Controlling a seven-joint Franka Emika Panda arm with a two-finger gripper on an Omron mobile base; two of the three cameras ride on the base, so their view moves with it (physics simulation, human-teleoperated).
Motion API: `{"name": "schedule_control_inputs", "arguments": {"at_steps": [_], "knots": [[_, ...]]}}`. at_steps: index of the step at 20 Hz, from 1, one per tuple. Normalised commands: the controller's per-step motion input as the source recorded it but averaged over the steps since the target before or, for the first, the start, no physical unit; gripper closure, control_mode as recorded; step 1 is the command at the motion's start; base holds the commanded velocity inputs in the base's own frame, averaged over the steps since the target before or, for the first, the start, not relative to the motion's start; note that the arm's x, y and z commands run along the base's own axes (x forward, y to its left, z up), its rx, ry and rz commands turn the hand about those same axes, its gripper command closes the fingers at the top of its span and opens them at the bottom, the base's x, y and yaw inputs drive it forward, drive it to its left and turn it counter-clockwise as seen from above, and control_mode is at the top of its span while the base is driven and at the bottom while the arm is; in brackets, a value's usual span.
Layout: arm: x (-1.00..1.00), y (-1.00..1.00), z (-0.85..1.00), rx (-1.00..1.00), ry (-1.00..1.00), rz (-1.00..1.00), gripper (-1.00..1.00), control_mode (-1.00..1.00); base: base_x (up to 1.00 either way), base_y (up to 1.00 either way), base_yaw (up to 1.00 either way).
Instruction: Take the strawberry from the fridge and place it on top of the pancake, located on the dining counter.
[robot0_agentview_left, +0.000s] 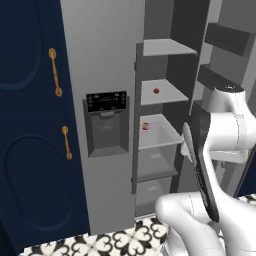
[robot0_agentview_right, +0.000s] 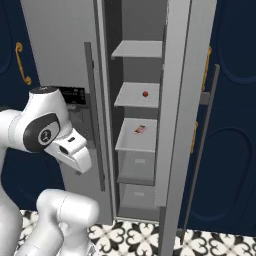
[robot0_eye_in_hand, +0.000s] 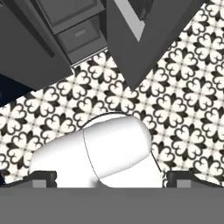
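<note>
Pincer (robot0_eye_in_hand: 112, 179) jaws stand wide apart, holding nothing, with the two dark tips at opposite sides of the hand view, pointed down at the patterned floor (robot0_eye_in_hand: 183, 87). Well above and ahead of it, the fridge (robot0_agentview_left: 107, 60) has one door open; the strawberry (robot0_agentview_left: 156, 91) sits on a middle shelf (robot0_agentview_left: 167, 95), and a red-and-white packet (robot0_agentview_left: 145, 126) lies one shelf lower.
</note>
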Motion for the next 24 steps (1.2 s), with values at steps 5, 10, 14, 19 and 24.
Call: {"name": "schedule_control_inputs", "arguments": {"at_steps": [5,10,14,19,24], "knots": [[-0.07,-0.05,-0.30,-0.10,-0.04,0.02,-1.00,-1.00,0.00,0.00,0.00],[0.00,0.00,0.00,0.00,0.00,0.00,-1.00,-1.00,0.00,0.00,0.00],[-0.11,0.00,0.00,0.00,-0.04,-0.06,-1.00,1.00,-0.08,0.00,-0.09],[0.00,0.00,0.00,0.00,0.00,0.00,-1.00,1.00,-0.37,0.00,-0.36],[0.00,0.00,0.00,0.00,0.00,0.00,-1.00,1.00,0.03,0.05,-0.25]]}}
